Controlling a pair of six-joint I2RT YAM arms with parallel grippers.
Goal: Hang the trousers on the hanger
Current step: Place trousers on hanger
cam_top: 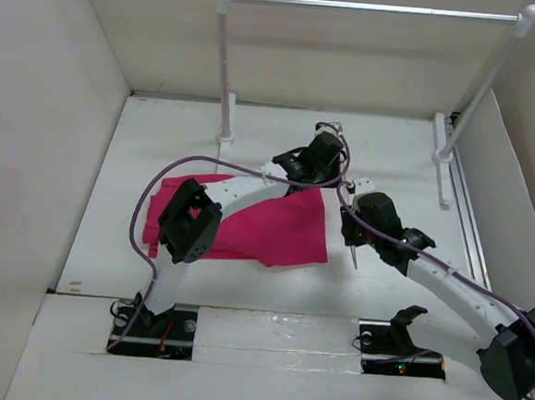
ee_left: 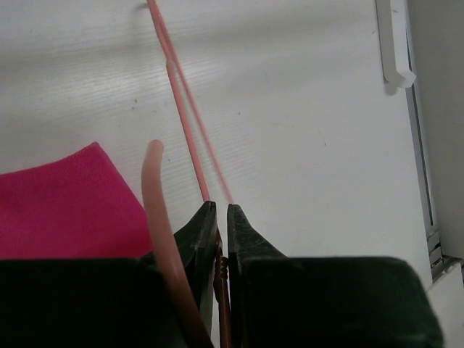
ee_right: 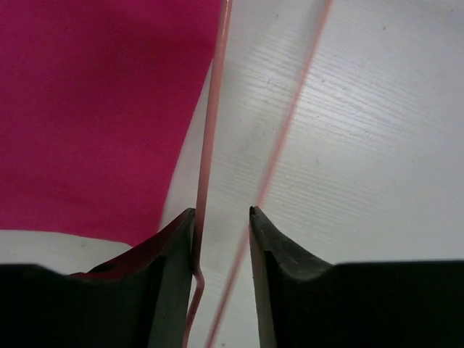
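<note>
From above, the trousers lie flat on the table, mid-left and partly under the left arm. The hanger is hard to make out there, and neither pincer's gap can be read. The rail stands at the far edge.

The left wrist view shows the left gripper closed tight on the hanger at its twisted neck. The hook curls up beside one finger, and two wires run away over bare table.

The right wrist view shows the right gripper parted, clamping nothing. One wire rests against a finger; the other, blurred, passes through the gap. The first wire runs along the trousers' edge.
</note>
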